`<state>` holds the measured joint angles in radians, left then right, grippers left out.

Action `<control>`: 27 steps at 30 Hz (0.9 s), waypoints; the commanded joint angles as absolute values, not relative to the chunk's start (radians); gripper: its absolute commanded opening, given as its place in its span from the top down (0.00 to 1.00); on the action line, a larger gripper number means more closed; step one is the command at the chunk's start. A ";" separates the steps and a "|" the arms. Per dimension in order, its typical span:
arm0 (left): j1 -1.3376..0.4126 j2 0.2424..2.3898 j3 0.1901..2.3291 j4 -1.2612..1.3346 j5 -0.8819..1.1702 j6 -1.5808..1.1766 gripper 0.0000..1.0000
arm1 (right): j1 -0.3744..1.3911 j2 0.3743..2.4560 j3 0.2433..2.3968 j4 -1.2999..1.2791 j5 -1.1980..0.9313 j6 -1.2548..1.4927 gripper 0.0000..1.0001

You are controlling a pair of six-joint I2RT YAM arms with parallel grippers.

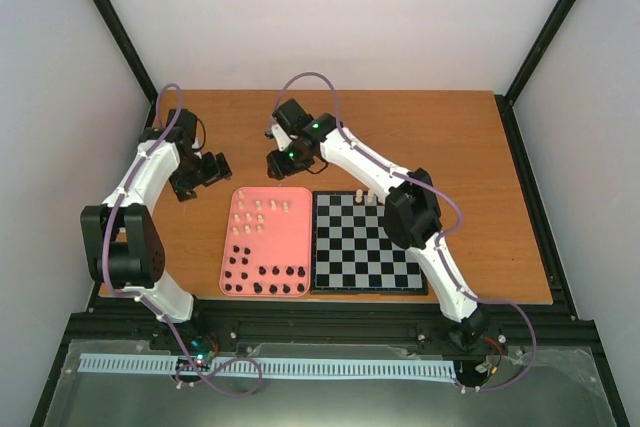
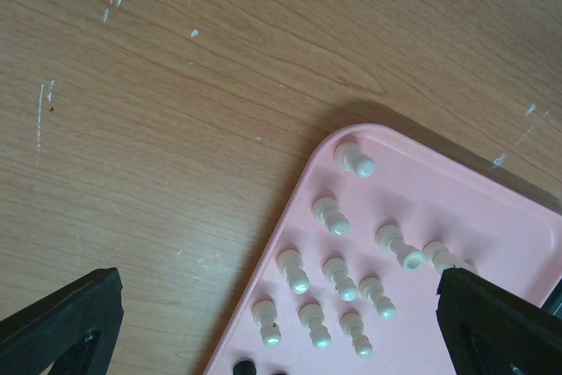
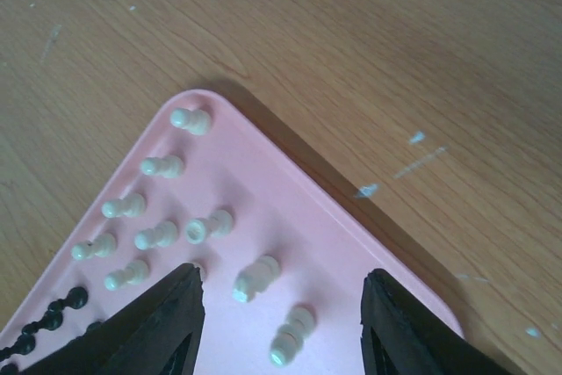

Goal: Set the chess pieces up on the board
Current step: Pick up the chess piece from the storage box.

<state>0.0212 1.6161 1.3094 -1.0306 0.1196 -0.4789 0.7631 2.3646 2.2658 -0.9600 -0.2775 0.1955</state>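
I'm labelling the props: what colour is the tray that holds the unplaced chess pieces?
The tray is plain pink, best seen in the top external view.

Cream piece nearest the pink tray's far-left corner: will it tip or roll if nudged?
The small cream chess piece looks tall and narrow, so probably tips easily. Its rounded body would likely roll on the smooth pink rounded tray.

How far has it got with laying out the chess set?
Barely started. Done: two cream pieces stand at the board's far edge. In hand: nothing is held; the right end effector hangs open over the tray's far corner, and the left end effector is open beside the tray. Left: the other cream pieces and the black pieces, all in the tray.
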 commanded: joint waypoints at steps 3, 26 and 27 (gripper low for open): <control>0.019 1.619 1.290 -1.041 0.109 -0.497 0.00 | 0.785 2.404 2.315 -0.962 -0.315 0.213 0.51; 0.018 1.580 1.273 -1.029 0.138 -0.475 0.00 | 0.842 2.257 2.054 -1.009 -0.210 0.175 0.53; 0.018 1.579 1.272 -1.028 0.139 -0.474 0.00 | 0.843 2.272 2.073 -1.017 -0.210 0.174 0.53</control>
<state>0.0212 1.6138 1.2713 -1.0309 0.1284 -0.4820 0.8272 2.2601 1.9953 -1.0039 -0.2192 0.1829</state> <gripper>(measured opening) 0.998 0.473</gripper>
